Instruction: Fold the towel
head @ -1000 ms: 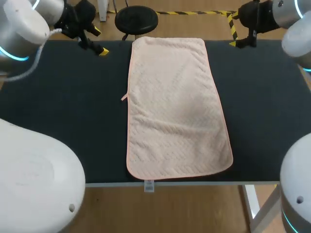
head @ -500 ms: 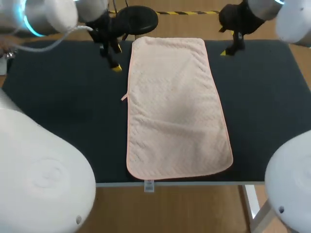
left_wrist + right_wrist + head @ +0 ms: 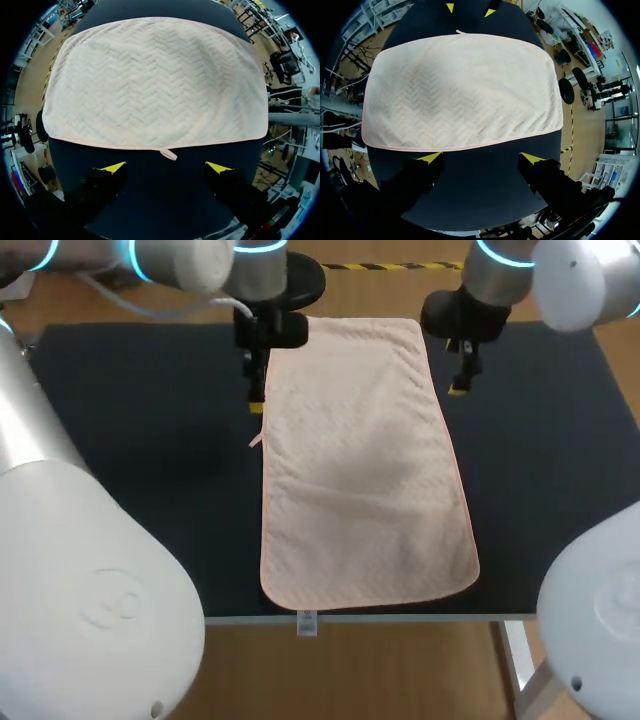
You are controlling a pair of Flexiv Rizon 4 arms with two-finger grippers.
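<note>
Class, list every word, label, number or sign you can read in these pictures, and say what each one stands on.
No text can be read.
White tag, hanging from the towel's near edge over the front of the table: any print on it is too small to make out.
Small loop on the towel's long edge: plain, no print visible.

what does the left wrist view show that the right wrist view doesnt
Only the left wrist view: the left gripper in full, open, black fingers included. Only the right wrist view: the right gripper, open, at the opposite long edge. Both: the towel lying flat on the dark table, its small loop tab, and the left gripper's yellow tips, which the right view shows beyond the towel.
</note>
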